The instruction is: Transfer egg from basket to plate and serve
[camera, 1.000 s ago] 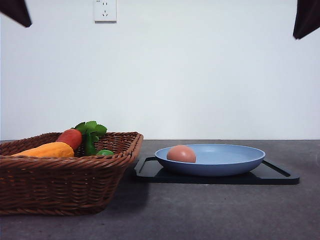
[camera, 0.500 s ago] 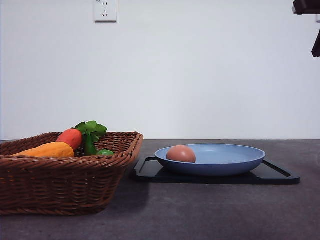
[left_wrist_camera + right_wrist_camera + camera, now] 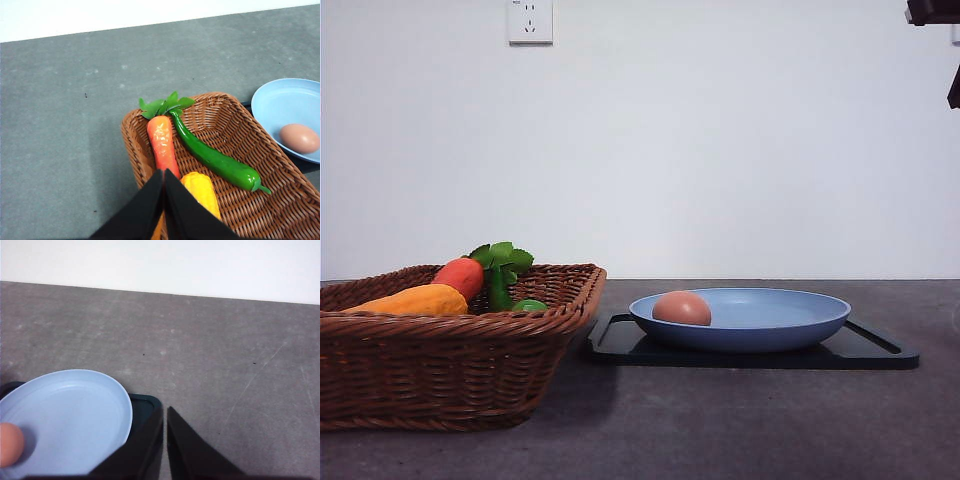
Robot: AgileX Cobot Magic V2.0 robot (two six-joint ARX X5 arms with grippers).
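The brown-pink egg lies in the left part of the light-blue plate, which rests on a black tray. Left of it stands the woven basket. In the left wrist view the egg sits in the plate beside the basket, and my left gripper hangs above the basket, shut and holding nothing. In the right wrist view my right gripper is shut and empty, high above the tray's corner, with the plate and the egg to one side.
The basket holds an orange-red carrot with green leaves, a green pepper and a yellow vegetable. A dark piece of the right arm shows at the upper right. A wall socket sits on the white wall behind the grey table.
Both arms have come down a little: the left arm has left the upper left corner of the front view, and the right arm shows less at the upper right. Egg, plate and basket are still.
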